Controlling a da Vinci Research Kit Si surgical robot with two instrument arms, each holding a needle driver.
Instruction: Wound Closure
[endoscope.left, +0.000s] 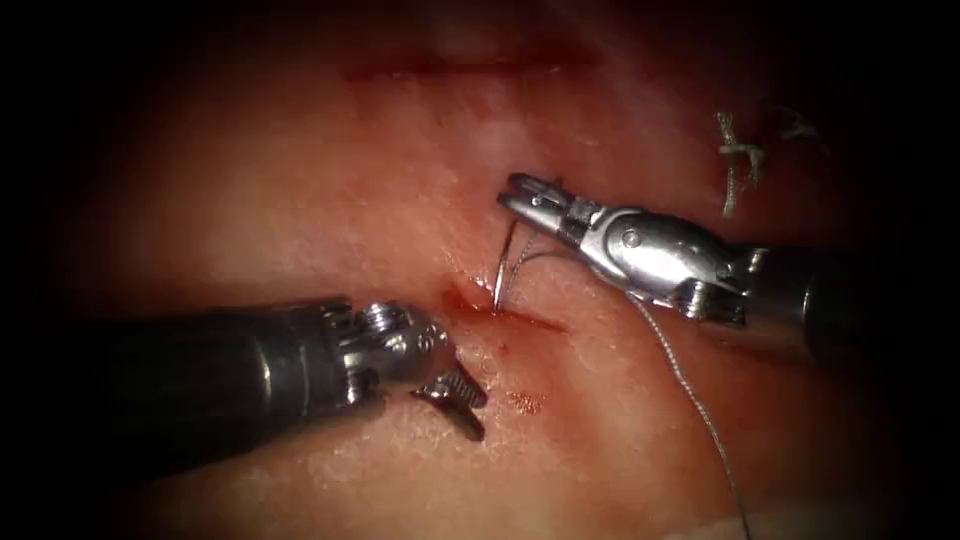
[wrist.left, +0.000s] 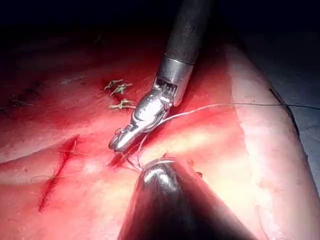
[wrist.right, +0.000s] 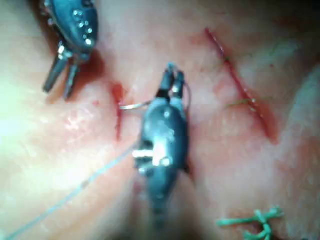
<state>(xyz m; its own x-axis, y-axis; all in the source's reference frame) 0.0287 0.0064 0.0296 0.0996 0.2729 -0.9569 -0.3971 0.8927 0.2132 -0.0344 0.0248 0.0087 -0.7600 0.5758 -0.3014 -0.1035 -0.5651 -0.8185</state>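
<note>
We see R tool (endoscope.left: 520, 192) fingers clamped on needle (endoscope.left: 505, 265) near its rear end; tip enters tissue (endoscope.left: 300, 200) at cut (endoscope.left: 500, 312). Thread (endoscope.left: 690, 390) trails R. L tool (endoscope.left: 455, 392) fingers apart, holding nothing, beside cut.

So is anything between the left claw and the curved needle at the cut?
Nothing visible: bare tissue separates the open, empty left claw from the thin curved steel needle, held near its upper end by the right claw, tip in the short red cut.
</note>
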